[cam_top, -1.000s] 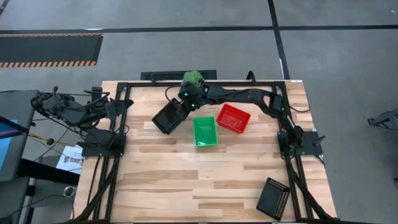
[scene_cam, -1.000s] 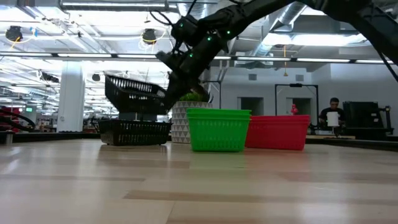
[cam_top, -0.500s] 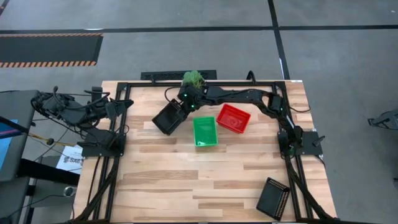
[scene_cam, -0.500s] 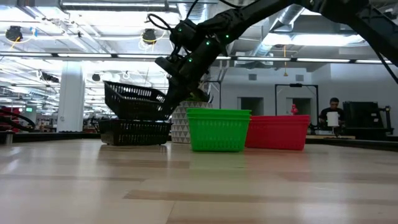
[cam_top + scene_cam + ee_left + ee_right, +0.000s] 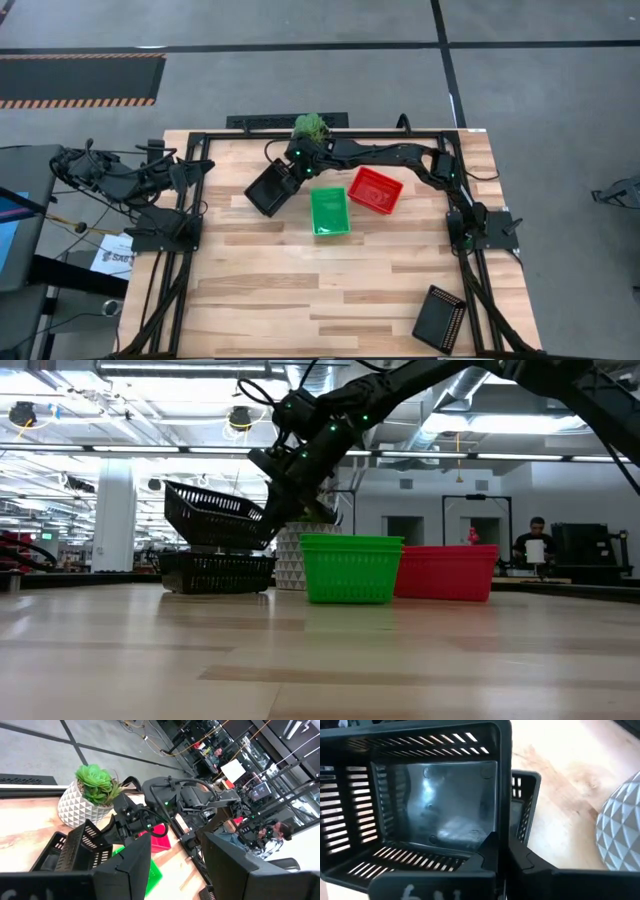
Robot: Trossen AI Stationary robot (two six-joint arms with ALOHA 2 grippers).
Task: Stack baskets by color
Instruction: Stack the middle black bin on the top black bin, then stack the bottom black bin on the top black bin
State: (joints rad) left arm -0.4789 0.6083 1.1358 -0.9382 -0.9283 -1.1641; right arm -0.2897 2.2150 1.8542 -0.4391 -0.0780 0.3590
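My right gripper (image 5: pixel 293 175) reaches to the table's far middle and is shut on a black basket (image 5: pixel 215 515). It holds this basket tilted above a second black basket (image 5: pixel 217 572), which stands on the table. I cannot tell whether the upper basket's low end touches the lower one's rim. Nested green baskets (image 5: pixel 330 211) and nested red baskets (image 5: pixel 375 190) stand to their right. A third black basket (image 5: pixel 440 318) sits at the near right corner. My left gripper (image 5: pixel 175 857) waits open at the table's left edge, with nothing between its fingers. My right gripper holds the upper black basket by one short end wall, close to a corner (image 5: pixel 501 822), with one finger (image 5: pixel 487 851) inside the basket and one (image 5: pixel 522 857) outside. The fingers slant down from the table's right. The basket is tilted, its free end higher (image 5: pixel 172 495).
A green plant in a white pot (image 5: pixel 311 126) stands at the far edge, just behind my right gripper. The table's near half (image 5: pixel 300 300) is bare wood. A person (image 5: pixel 536 545) stands in the room beyond the table.
The black basket in my right gripper has dipped a little toward the black basket below it and then tipped back up. The gripper has kept its place.
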